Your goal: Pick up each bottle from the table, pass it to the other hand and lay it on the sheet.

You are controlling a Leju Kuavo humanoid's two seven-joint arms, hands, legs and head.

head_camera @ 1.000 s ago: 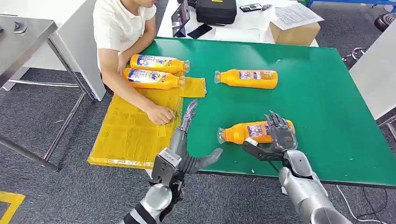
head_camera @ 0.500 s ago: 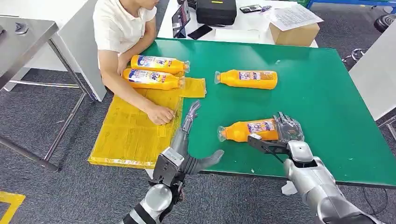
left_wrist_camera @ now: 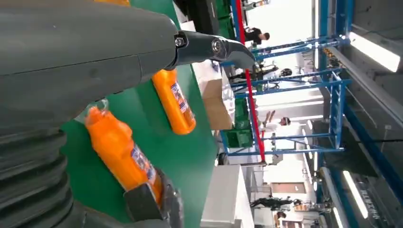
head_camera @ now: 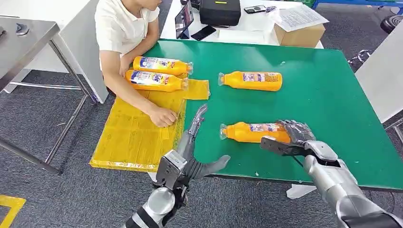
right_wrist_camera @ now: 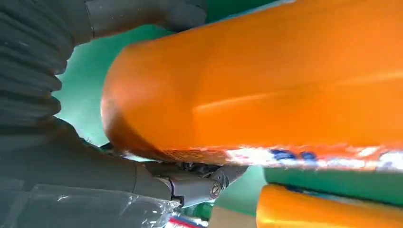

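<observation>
- Four orange bottles in view, all lying on their sides; each is full of orange liquid, with a clear-wrapped cap and a printed label.
- Near bottle (head_camera: 252, 132): lies at the front of the green bench (head_camera: 332, 95), cap end pointing toward the robot's left. Its base end sits inside the right hand (head_camera: 291, 137).
- Right hand: fingers (head_camera: 297, 128) curl over the top of the bottle's base and the thumb lies along its near side, so the hand grips the near bottle. The right wrist view confirms this, with the orange body (right_wrist_camera: 266, 80) close to the palm but not touching it. Whether the bottle is lifted clear of the bench surface cannot be told.
- Far bottle (head_camera: 252, 80): lies alone further back on the bench, well apart from both hands.
- Yellow sheet (head_camera: 133, 133): spread over the left edge of the bench. Two bottles lie on its far end, one (head_camera: 161, 65) just behind the other (head_camera: 156, 80), side by side.
- Left hand (head_camera: 190, 147): at the front bench edge beside the sheet, empty. Its fingers (head_camera: 196, 118) extend straight forward and the thumb juts out toward the near bottle; the hand is spread wide and grips nothing.
- A person (head_camera: 123, 28) in a white shirt sits at the left side of the bench, with one hand (head_camera: 163, 117) resting on the sheet near the left hand's fingertips.
</observation>
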